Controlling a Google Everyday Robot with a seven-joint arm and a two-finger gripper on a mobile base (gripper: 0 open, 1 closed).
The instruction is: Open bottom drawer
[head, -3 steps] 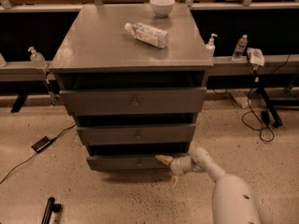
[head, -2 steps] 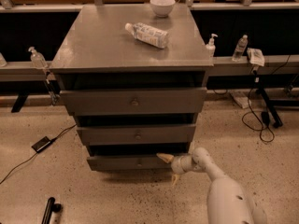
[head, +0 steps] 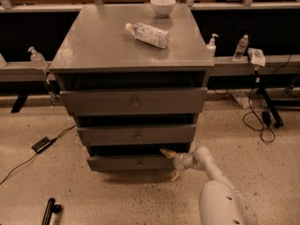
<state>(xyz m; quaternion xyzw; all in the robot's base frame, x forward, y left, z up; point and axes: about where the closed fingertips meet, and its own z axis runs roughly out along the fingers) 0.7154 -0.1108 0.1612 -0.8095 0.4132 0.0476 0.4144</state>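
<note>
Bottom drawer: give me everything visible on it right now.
The bottom drawer is the lowest and slimmest of three grey fronts, plain matte grey, with a small round knob at its centre. It sits level, near the floor, with a dark gap above it. None of its inside shows, so it looks not yet pulled out. The pincer is at its right end, open, one finger over the top edge and one below; contact cannot be told.
</note>
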